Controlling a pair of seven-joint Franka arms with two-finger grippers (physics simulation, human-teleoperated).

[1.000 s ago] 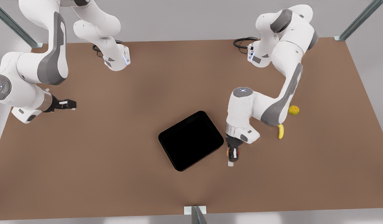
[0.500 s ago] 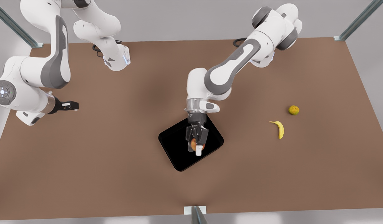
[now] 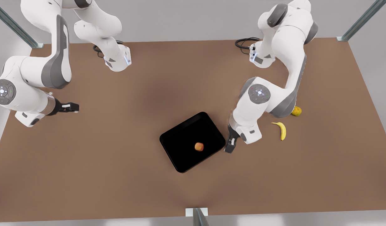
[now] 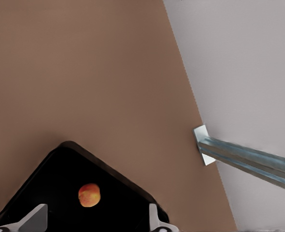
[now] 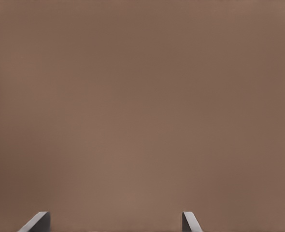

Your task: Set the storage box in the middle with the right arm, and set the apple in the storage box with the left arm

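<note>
The black storage box lies near the table's middle, turned at an angle. The red-orange apple rests inside it, toward the corner on the front view's right. My left gripper hangs just off that corner, open and holding nothing. In the left wrist view its fingertips stand wide apart over the storage box, with the apple lying free between and beyond them. My right gripper waits far off at the front view's left, open over bare table.
A yellow banana and a round yellow-green fruit lie at the front view's right, behind the left arm. A metal post stands at the table's near edge, and its bracket marks that edge.
The left arm carried the apple from beside the box to over it, let it go inside, and drew back past the box's right corner. The right arm barely moved.
</note>
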